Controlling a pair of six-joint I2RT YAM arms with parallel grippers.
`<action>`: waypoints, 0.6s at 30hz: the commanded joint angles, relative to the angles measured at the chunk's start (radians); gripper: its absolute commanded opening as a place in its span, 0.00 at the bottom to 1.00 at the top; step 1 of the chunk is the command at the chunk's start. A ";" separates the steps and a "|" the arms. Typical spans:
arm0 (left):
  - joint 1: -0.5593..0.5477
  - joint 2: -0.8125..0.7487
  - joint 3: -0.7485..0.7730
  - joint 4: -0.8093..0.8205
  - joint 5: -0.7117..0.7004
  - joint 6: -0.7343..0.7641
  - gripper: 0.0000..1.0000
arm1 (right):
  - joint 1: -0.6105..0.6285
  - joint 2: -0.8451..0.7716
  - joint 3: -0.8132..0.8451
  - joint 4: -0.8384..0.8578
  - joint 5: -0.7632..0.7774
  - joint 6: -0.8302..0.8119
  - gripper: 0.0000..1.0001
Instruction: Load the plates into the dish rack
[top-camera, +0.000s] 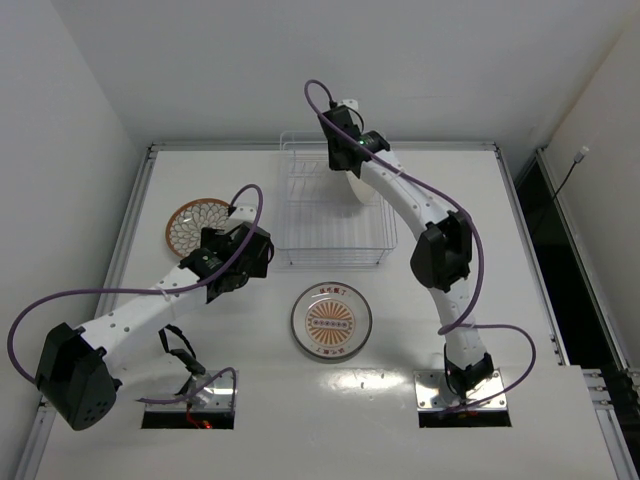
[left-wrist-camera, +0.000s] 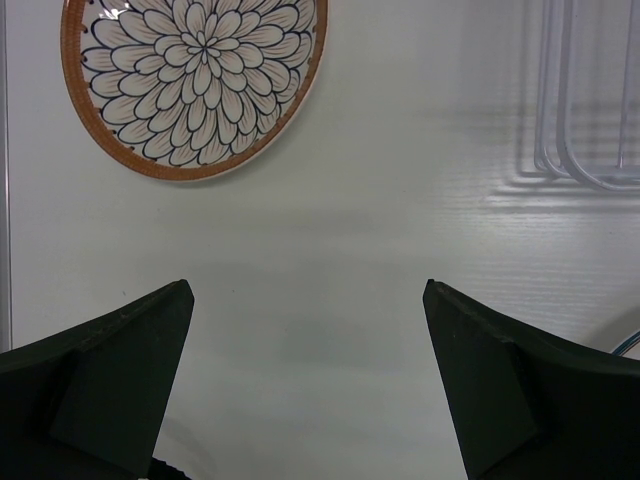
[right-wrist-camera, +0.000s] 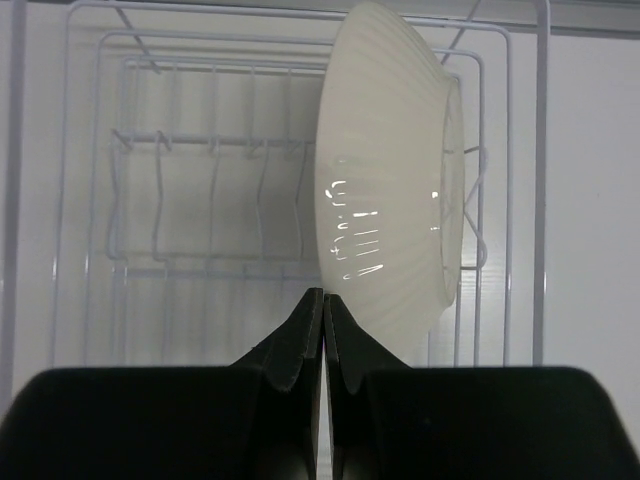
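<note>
Cream ceramic plate (right-wrist-camera: 385, 170) on edge in white wire dish rack (right-wrist-camera: 200, 150); toppling risk if nudged by closed right gripper (right-wrist-camera: 323, 300).

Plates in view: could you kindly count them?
3: the petal plate at table left, the orange-centred plate front centre, the cream-backed plate on edge in the dish rack. None seems hidden.

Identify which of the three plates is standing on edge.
The cream-backed plate in the dish rack; the petal plate and orange-motif plate lie flat.
</note>
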 joint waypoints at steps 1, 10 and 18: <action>0.010 -0.026 0.030 0.008 -0.008 0.001 1.00 | 0.008 0.002 0.024 0.003 0.064 0.004 0.00; 0.010 -0.026 0.030 0.008 -0.008 0.001 1.00 | 0.008 -0.042 -0.033 0.114 -0.011 -0.030 0.00; 0.010 -0.026 0.030 0.008 0.001 0.001 1.00 | 0.008 0.036 0.075 0.115 -0.063 -0.032 0.00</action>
